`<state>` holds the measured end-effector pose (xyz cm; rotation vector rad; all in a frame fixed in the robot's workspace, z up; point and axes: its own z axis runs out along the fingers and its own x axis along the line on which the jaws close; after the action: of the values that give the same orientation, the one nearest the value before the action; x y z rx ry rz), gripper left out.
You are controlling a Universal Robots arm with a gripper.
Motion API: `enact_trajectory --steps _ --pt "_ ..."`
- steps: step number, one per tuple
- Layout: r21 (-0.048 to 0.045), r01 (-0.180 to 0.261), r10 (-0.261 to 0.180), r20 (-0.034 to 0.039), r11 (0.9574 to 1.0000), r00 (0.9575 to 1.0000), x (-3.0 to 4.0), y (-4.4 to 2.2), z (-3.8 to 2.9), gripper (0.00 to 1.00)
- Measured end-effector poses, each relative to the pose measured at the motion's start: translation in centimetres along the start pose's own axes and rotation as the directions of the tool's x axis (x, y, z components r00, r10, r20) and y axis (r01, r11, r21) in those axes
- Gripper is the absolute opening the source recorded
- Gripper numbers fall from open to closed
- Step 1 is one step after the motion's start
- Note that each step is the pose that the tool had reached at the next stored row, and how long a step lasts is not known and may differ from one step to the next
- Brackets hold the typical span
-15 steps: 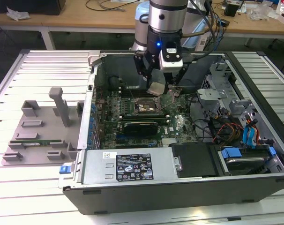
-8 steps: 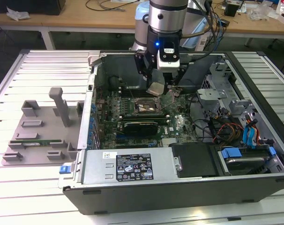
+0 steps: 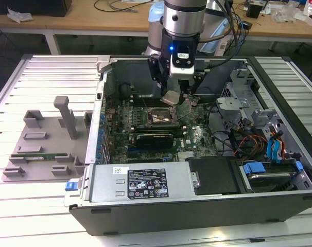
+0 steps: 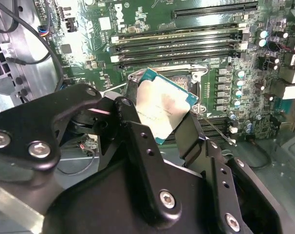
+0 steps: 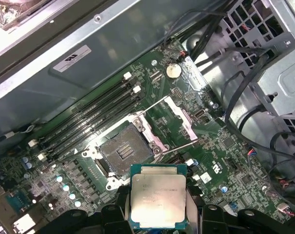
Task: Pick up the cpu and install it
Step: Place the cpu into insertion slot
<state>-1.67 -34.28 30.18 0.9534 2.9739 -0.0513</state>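
Aloft, the gripper (image 4: 159, 119) clamps the cpu (image 5: 158, 197) near the open socket (image 5: 123, 153) beside memory slots (image 5: 89, 122)

Second wrist view: the fingers (image 4: 133, 131) of the gripper (image 4: 161, 127) covered two edges of the cpu (image 4: 162, 105), which in turn hid most of the socket (image 4: 184, 77). Exterior view: the arm (image 3: 183, 20) was cut off by the picture's top edge.

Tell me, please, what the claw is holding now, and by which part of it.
The claw holds the cpu by two opposite side edges, over the motherboard near the empty socket.
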Motion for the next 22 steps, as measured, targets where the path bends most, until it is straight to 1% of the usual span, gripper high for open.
enact_trajectory --steps 6,7,13,14,18,22 --pt "0.0016 -0.051 0.051 -0.0011 0.9987 0.9987 0.0 0.0 0.01 0.55" --pt "0.002 -0.065 0.065 -0.0014 0.9979 0.9979 0.0 0.0 0.02 0.55" --pt "0.0037 -0.11 0.11 -0.0022 0.9939 0.9939 0.0 0.0 0.03 0.55" --pt "0.0043 -0.126 0.126 -0.0024 0.9921 0.9921 0.0 0.0 0.04 0.55" --pt "0.0059 -0.164 0.164 -0.0029 0.9864 0.9865 0.0 0.0 0.05 0.55" --pt "0.0068 -0.185 0.185 -0.0031 0.9827 0.9827 0.0 0.0 0.05 0.55"
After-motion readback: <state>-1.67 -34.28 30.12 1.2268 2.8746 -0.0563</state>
